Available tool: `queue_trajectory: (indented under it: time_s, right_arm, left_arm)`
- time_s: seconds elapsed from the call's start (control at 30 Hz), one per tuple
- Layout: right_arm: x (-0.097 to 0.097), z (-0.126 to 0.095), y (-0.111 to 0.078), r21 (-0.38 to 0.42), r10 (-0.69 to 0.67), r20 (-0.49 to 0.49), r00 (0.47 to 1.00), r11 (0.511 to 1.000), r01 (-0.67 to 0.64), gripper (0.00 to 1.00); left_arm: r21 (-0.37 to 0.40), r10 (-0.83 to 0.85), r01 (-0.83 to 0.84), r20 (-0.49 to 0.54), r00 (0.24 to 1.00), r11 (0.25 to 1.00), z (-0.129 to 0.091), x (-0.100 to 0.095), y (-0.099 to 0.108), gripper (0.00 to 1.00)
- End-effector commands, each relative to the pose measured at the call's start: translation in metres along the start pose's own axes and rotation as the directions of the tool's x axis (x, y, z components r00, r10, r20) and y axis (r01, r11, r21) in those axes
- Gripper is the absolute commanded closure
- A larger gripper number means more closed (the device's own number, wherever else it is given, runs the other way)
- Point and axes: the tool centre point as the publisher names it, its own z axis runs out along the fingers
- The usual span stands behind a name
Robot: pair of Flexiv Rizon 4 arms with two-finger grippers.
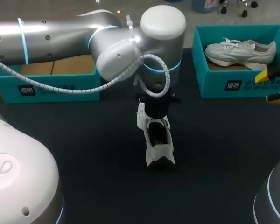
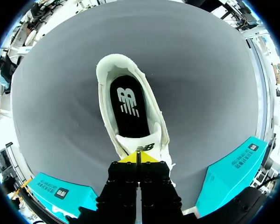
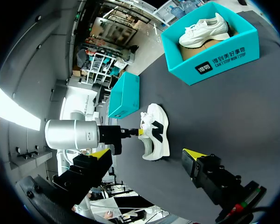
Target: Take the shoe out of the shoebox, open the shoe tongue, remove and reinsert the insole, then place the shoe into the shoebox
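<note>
At the centre of the dark bench in the head view: a white shoe, upright on its sole, long axis running from 12 to 6 o'clock, heel end toward 6. Opening wide, with the black insole lying flat inside, a white logo on it. Tongue held clear of the opening, over toward the toe.

Left arm in from 9 o'clock, wrist bent down right above the shoe's 12 o'clock end. Left gripper closed tight, yellow tips nearly meeting, pinching the top edge of the tongue between them. From the left wrist, heel collar farthest ahead of the gripper, tongue right at the tips.

Right gripper spread wide, nothing between the fingers, nothing held. In the head view, at 3 o'clock by the bench's edge, well apart from the shoe. From the right wrist, shoe side-on ahead of the open fingers, dark side mark showing, the left gripper's yellow tip against its upper.

At 10 o'clock from the shoe: left shoebox, teal, brown cardboard inside. At 2 o'clock: right shoebox, teal as well, with a second shoe lying in it, white, laces up, lengthwise from 9 to 3. Both boxes well apart from the shoe on the bench.
</note>
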Motion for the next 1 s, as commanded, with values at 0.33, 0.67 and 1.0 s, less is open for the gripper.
queue_trajectory:
  time_s: [0.33, 0.67, 1.0]
  right_arm:
    - [0.000, 0.000, 0.000, 0.001, 0.001, 0.002, 1.000, 1.000, -0.001, 0.00]
    - [0.000, 0.000, 0.000, 0.001, 0.001, 0.002, 1.000, 1.000, -0.001, 0.00]
    - [0.000, 0.000, 0.000, 0.001, 0.001, 0.002, 1.000, 1.000, -0.001, 0.00]
  left_arm:
    - [-0.015, -0.114, 0.114, -0.026, 0.993, 0.993, -0.003, 0.005, -0.004, 1.00]
    - [0.021, -0.299, 0.300, -0.047, 0.953, 0.954, 0.010, 0.004, -0.016, 1.00]
    - [0.023, -0.352, 0.353, -0.038, 0.935, 0.935, 0.005, 0.010, -0.019, 1.00]
